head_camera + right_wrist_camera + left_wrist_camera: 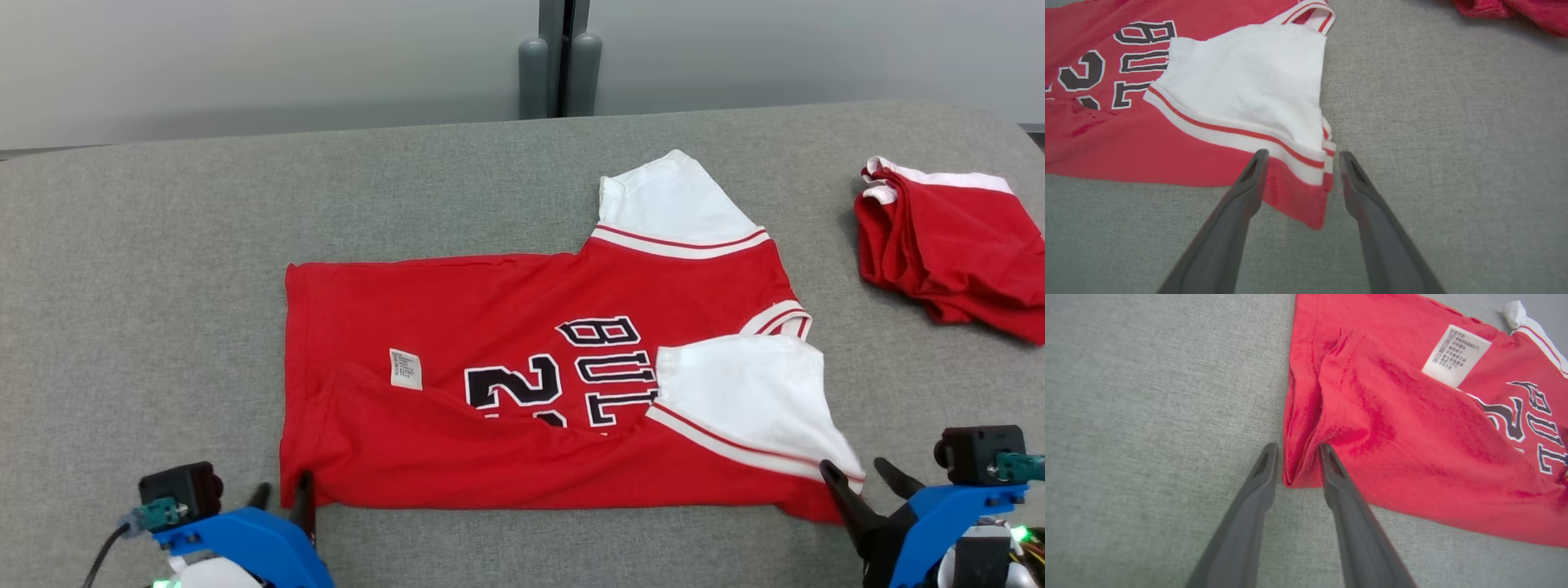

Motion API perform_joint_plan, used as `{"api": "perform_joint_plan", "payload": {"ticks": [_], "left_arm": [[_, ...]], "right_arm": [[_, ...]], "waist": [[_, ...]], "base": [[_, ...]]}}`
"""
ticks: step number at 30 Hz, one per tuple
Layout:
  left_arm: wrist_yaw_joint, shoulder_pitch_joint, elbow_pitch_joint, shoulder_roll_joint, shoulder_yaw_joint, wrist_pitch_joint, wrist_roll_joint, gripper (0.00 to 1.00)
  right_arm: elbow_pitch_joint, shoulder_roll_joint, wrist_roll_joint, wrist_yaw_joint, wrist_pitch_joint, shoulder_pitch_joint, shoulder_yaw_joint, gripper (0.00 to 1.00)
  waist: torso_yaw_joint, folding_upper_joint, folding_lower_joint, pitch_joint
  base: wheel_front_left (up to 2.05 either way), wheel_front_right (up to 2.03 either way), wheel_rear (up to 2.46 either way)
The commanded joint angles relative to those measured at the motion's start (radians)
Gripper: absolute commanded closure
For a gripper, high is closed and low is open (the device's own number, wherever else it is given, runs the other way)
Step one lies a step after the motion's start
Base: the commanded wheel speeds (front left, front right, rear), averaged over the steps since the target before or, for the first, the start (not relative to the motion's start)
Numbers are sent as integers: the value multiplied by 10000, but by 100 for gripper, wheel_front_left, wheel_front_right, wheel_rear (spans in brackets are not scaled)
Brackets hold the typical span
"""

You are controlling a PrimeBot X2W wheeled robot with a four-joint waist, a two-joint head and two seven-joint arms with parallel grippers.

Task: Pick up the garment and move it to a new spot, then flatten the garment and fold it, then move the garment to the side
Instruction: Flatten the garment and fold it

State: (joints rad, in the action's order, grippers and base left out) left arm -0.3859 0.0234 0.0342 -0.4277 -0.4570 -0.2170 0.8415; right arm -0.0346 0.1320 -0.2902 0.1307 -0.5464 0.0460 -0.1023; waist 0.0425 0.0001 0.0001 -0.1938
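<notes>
A red jersey (pixel 490 327) with white sleeves and black lettering lies on the grey table, its near long edge folded up over the front. My left gripper (pixel 284 490) stands open at the jersey's near left corner. In the left wrist view that gripper (pixel 1297 451) has the bunched corner of the jersey (pixel 1392 416) between its fingers. My right gripper (pixel 853 469) is open at the near right corner, where the right wrist view shows this gripper (pixel 1304 157) straddling the striped shoulder edge of the jersey (pixel 1126 139) below the white sleeve (pixel 1249 81).
A second red and white garment (pixel 947 245) lies folded at the table's right side, its edge visible in the right wrist view (pixel 1515 10). A white care label (pixel 406 368) sits on the jersey. Grey table (pixel 163 286) stretches bare to the left.
</notes>
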Motion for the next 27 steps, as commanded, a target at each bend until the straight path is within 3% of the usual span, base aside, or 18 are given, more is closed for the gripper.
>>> {"api": "perform_joint_plan", "payload": {"ticks": [1, 8, 13, 19, 27], "left_arm": [[-63, 193, -76, -235, 110, -11, -148, 0], [42, 1185, -555, -1091, 187, -206, -787, 0], [506, 2858, -414, -1640, -137, -834, -1432, 0], [999, 4739, 805, -1481, -559, -1688, -1727, 0], [1126, 5992, 2659, -1313, -543, -2169, -1694, 0]], "right_arm": [[-64, 7, 94, 1, 106, 153, -121, 0], [-675, 71, 291, 1, 313, -285, -490, 0], [-915, 165, 356, 1, 322, -1102, -199, 0], [-880, 347, 230, 1, 242, -2343, 640, 0], [-481, 804, -4, 1, 393, -3596, 1712, 0]], "waist": [[17, -1, -1, 6], [127, -1, -1, -91], [315, -1, -1, -413], [635, -1, -1, -1195], [1045, -1, -1, -2092]], "base": [[0, 0, 0], [0, 0, 0], [0, 0, 0], [0, 0, 0], [0, 0, 0]]}}
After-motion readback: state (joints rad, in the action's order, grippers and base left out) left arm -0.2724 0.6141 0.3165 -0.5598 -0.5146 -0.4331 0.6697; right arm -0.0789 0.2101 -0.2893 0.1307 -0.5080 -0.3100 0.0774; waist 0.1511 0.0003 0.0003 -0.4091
